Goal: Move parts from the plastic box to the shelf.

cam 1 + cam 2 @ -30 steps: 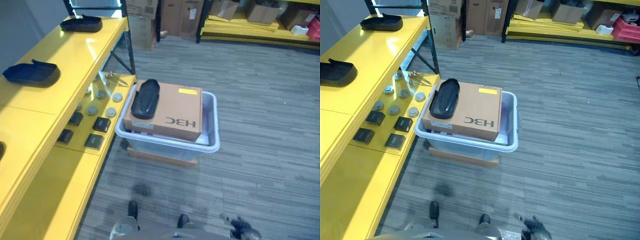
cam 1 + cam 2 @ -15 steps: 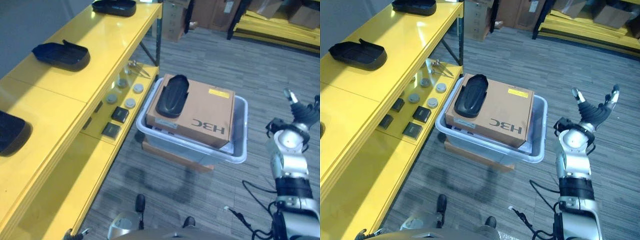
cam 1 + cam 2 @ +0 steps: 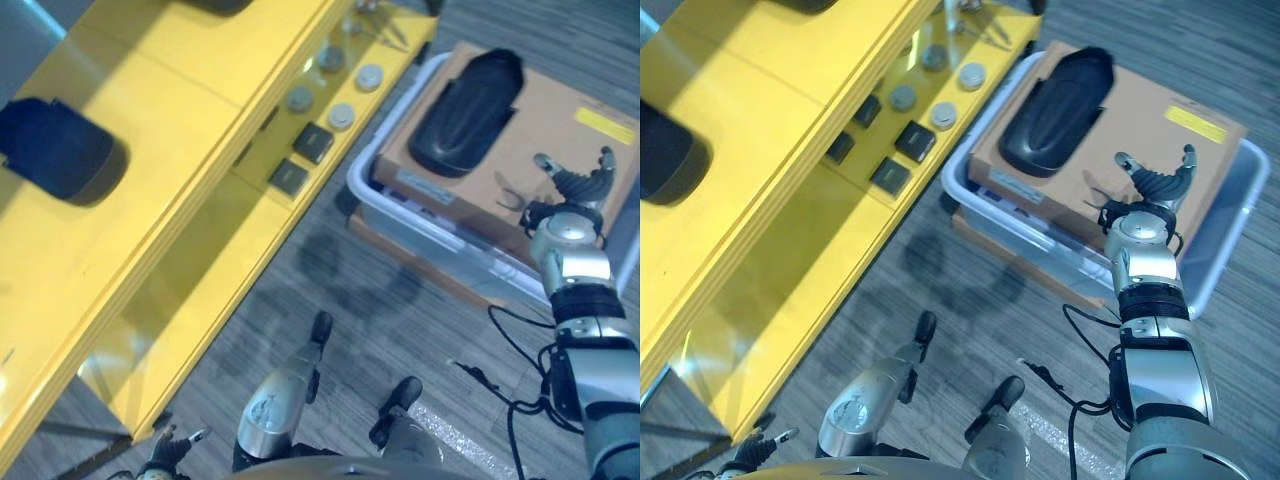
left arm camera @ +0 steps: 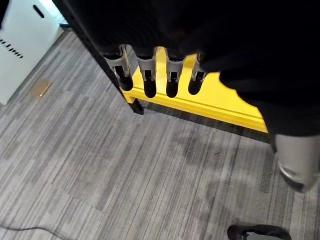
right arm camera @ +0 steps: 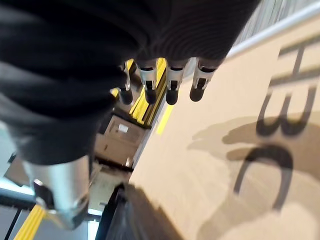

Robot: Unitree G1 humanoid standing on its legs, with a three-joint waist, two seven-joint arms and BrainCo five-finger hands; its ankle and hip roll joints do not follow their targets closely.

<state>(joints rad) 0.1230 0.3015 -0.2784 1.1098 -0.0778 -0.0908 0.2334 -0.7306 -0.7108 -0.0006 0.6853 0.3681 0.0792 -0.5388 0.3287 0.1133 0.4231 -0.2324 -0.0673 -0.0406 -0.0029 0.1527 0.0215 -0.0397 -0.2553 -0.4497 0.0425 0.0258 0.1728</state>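
The black part (image 3: 1056, 113) lies on the cardboard box (image 3: 1180, 160) in the plastic box (image 3: 1225, 262), at its shelf-side (image 3: 780, 150) edge, apart from the right robot hand (image 3: 1152, 184) hovering spread over the cardboard's middle.

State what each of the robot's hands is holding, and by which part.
Nothing is held. The right hand hovers open above the cardboard box; the left hand hangs open over the floor.

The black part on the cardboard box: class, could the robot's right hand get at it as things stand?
Probably yes. The right hand hovers open above the cardboard box, and nothing lies between it and the black part.
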